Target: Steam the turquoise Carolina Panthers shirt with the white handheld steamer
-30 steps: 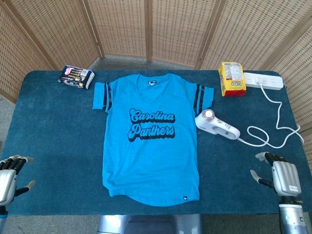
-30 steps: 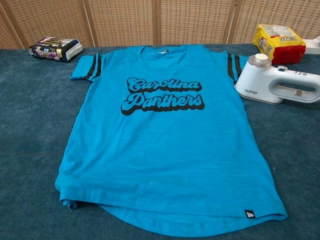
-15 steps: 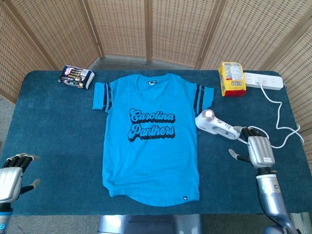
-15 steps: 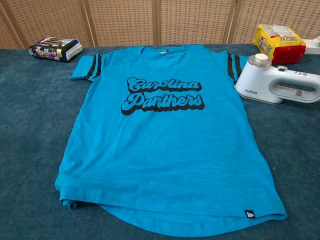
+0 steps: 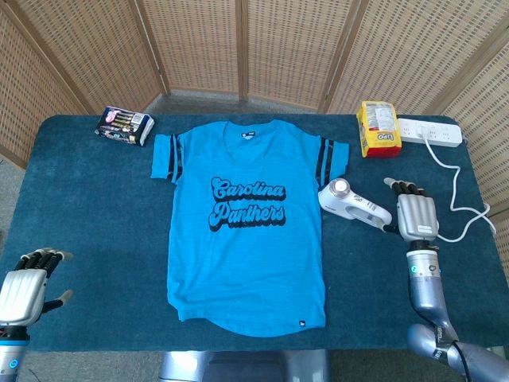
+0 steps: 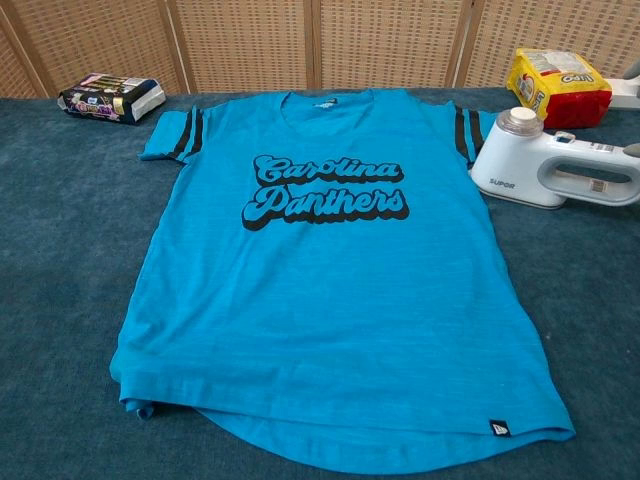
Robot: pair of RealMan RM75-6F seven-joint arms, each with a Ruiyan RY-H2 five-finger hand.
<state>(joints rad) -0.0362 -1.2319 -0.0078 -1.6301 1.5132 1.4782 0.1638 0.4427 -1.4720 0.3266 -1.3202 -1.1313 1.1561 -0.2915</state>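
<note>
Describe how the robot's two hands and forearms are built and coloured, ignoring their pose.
Each hand, left hand and right hand, has a smooth silver-grey metal back plate and slim dark-jointed fingers with pale tips. The right forearm is a glossy silver-blue cylinder with a dark ring and a small turquoise mark at the wrist. No sleeves show.

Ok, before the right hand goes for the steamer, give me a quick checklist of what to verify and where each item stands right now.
1. Shirt lies flat, print up: ok.
2. Steamer lies on the table beside the shirt's sleeve, not on the shirt: ok.
3. Right hand is open beside the steamer's handle end, holding nothing: ok.
4. Cord runs to the power strip; whether it will snag: cannot tell.
5. Left hand is open, apart from the shirt: ok.
6. Steamer switched on: cannot tell.
</note>
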